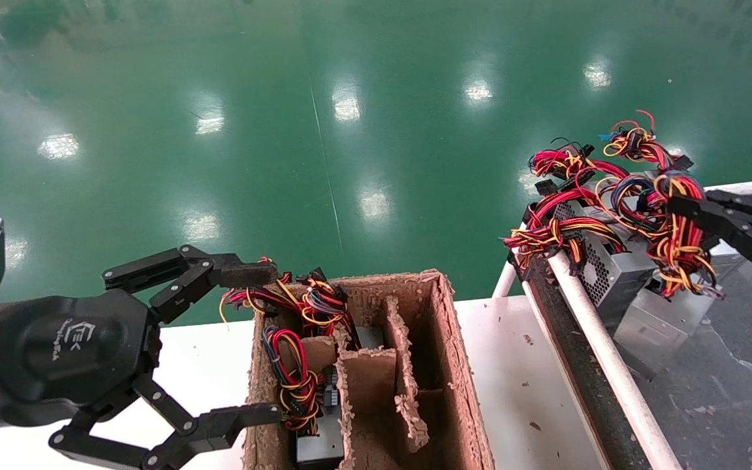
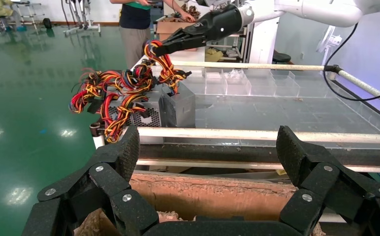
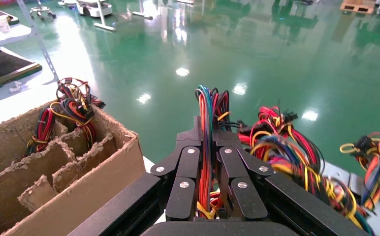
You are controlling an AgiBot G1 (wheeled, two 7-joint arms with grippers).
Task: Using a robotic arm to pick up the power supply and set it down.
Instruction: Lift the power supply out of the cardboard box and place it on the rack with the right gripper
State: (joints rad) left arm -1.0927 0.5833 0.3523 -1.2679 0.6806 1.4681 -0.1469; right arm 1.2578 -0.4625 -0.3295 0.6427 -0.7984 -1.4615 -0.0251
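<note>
The right black linked-finger pincer (image 3: pixel 208 147) is closed tight on the red, yellow and black wire bundle (image 1: pixel 676 241) of a grey metal power supply box (image 1: pixel 611 267), which is tilted over the grey surface by a white rail (image 1: pixel 601 339). The left black pincer (image 1: pixel 249 343) hangs wide open beside the torn brown cardboard box (image 1: pixel 461 385).

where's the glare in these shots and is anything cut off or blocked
Head view: ceiling-light glare dots the green floor; the left gripper and right gripper are cropped by the edges. Left wrist view: open fingers block the box. Right wrist view: floor glare again; fingers shut on the wires fill the foreground.
</note>
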